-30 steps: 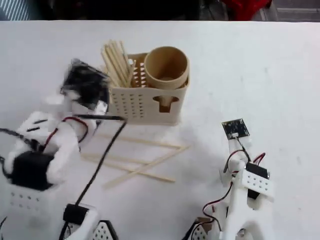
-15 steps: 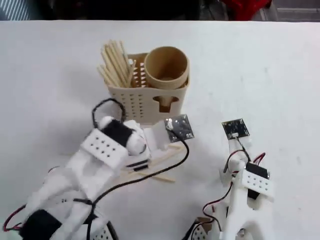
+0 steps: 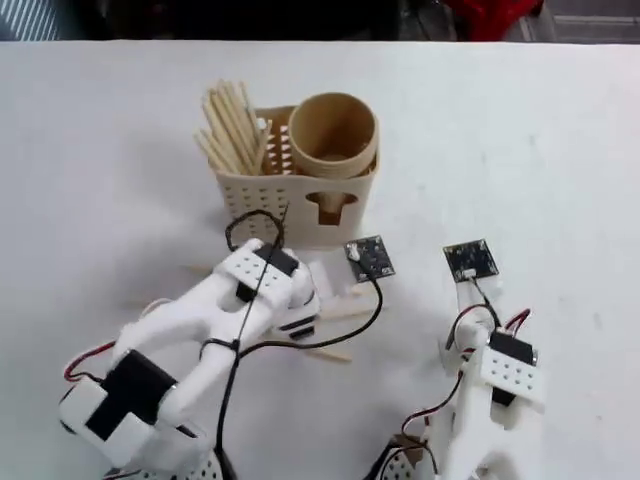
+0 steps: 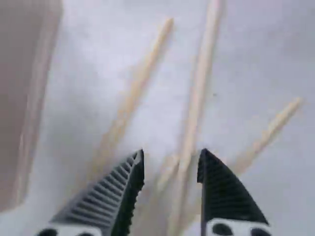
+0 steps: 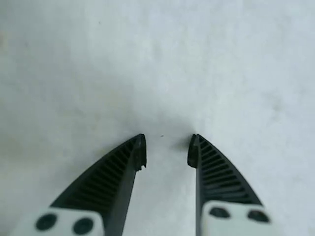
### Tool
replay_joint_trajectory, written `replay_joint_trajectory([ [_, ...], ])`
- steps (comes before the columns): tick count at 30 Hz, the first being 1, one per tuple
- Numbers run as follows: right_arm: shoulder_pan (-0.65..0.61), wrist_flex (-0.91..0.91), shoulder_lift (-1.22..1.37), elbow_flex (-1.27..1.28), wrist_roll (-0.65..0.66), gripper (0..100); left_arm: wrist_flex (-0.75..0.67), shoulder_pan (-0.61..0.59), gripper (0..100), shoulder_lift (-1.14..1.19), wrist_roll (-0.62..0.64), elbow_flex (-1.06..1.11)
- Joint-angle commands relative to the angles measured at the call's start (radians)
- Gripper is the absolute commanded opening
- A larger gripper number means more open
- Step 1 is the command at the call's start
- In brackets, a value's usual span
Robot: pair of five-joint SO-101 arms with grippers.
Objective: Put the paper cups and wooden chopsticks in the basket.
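Note:
The beige perforated basket (image 3: 290, 205) holds a bundle of wooden chopsticks (image 3: 235, 125) and a stack of paper cups (image 3: 332, 135). Loose chopsticks (image 3: 335, 353) lie on the table just in front of it, partly under my left arm (image 3: 240, 300). In the left wrist view my left gripper (image 4: 172, 155) is open low over these chopsticks (image 4: 197, 98), and one runs between its fingertips. The basket wall (image 4: 24, 98) shows at that view's edge. My right gripper (image 5: 167, 142) is open over bare white table, to the right of the loose chopsticks.
The right arm (image 3: 495, 375) stands at the front right, with its camera board (image 3: 470, 260) right of the basket. Cables (image 3: 300, 345) loop off the left arm over the chopsticks. White table (image 3: 520, 150) stretches right of and behind the basket.
The left arm has swung from the left of the basket to the front of it and come down over the loose chopsticks. The right arm has barely moved.

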Motion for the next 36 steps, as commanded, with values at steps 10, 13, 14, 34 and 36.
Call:
replay_joint_trajectory([
  [10, 0.004, 0.107, -0.389, 0.124, 0.009, 15.8, 0.020, -0.007, 2, 0.012, 0.005, -0.051],
  [13, 0.004, 0.134, -0.447, 0.137, 0.009, 15.8, 0.020, -0.002, 2, 0.012, 0.003, -0.051],
  [14, 0.004, 0.140, -0.458, 0.137, 0.009, 15.8, 0.020, -0.002, 2, 0.012, 0.009, -0.051],
  [34, 0.002, 0.143, -0.464, 0.144, 0.009, 15.9, 0.660, -0.030, 2, -0.644, 0.100, -0.752],
  [36, 0.002, 0.142, -0.464, 0.144, 0.009, 15.9, 0.609, -0.053, 2, -0.648, 0.110, -0.856],
])
